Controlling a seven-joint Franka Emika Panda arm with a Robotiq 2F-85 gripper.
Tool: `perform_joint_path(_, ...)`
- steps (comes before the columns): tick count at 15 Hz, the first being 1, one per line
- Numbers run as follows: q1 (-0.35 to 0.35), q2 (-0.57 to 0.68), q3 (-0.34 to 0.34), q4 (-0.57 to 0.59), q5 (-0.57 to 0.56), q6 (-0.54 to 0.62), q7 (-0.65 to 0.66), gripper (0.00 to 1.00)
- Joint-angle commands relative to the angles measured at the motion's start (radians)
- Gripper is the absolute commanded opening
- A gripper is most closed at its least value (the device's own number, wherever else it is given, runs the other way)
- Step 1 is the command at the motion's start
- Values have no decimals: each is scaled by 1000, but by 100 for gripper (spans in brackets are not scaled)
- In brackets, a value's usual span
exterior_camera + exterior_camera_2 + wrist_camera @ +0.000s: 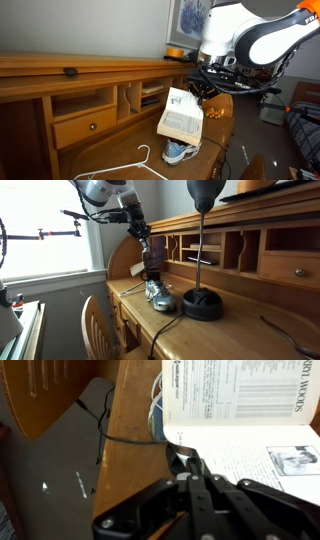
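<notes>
The rounded, glossy white robot arm [240,35] has black joint bands, dark cables [243,87] and a black metal gripper [186,468].

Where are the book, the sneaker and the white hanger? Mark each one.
book [181,118]: in an exterior view, middle of its pale open face.
sneaker [159,295]: in an exterior view, on its upper.
white hanger [142,159]: in an exterior view, on the neck below the hook.

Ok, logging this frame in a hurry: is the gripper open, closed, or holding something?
Gripper: closed on the edge of the open book, holding it over the shoe.
</notes>
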Motion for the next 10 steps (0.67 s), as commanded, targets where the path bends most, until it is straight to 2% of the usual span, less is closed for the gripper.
perform_joint_path(1,-4,39,-13,29,-19,22,32,0)
perform_joint_path(10,7,114,-35,81,-35,11,46,0)
